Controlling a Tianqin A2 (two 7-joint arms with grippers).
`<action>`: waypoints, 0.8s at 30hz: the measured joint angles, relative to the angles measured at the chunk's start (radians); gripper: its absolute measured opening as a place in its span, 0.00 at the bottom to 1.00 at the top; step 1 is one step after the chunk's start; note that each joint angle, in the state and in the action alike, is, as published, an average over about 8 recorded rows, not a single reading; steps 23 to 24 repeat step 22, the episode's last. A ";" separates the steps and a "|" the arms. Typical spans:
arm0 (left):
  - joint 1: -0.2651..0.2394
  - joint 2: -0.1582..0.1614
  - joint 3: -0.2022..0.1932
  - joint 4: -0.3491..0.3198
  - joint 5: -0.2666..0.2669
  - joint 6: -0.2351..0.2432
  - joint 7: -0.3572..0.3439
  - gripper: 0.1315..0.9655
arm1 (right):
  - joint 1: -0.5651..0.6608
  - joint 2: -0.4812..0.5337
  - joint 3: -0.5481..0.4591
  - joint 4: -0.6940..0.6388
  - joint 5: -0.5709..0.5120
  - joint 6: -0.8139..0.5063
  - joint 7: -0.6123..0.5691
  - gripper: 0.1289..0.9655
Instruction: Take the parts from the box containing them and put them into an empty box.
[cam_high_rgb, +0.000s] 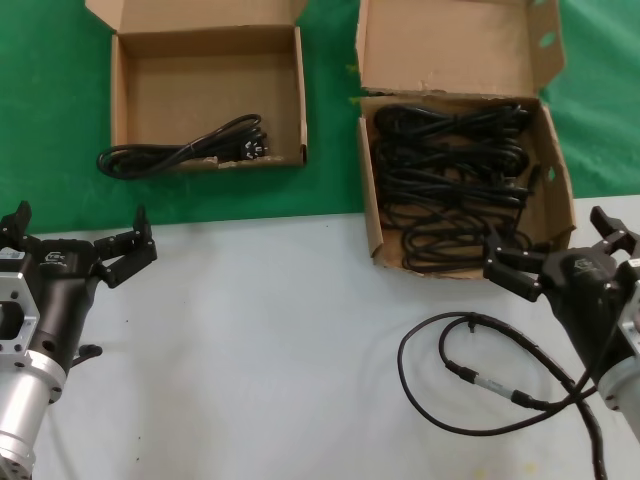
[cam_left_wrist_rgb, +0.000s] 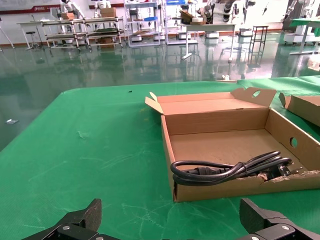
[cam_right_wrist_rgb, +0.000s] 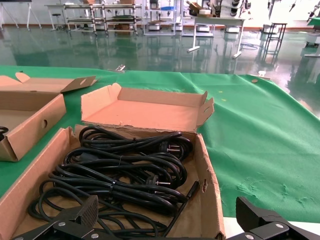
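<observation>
my right gripper (cam_high_rgb: 560, 252) hangs wide open at the near edge of the full box (cam_high_rgb: 372, 215), just over its power cords (cam_high_rgb: 450, 180). my left gripper (cam_high_rgb: 78, 245) waits open over the white table (cam_high_rgb: 260, 350), near the other box (cam_high_rgb: 118, 100), where one cord (cam_high_rgb: 180, 152) trails over the front.

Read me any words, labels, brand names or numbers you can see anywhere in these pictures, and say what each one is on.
No text can be read.
Left gripper: a small white mark on its black body, too small to read.
Thin cable: a pale tag near the connector, too small to read.
Both boxes: plain, no print visible.
</observation>
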 joint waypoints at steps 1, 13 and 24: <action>0.000 0.000 0.000 0.000 0.000 0.000 0.000 1.00 | 0.000 0.000 0.000 0.000 0.000 0.000 0.000 1.00; 0.000 0.000 0.000 0.000 0.000 0.000 0.000 1.00 | 0.000 0.000 0.000 0.000 0.000 0.000 0.000 1.00; 0.000 0.000 0.000 0.000 0.000 0.000 0.000 1.00 | 0.000 0.000 0.000 0.000 0.000 0.000 0.000 1.00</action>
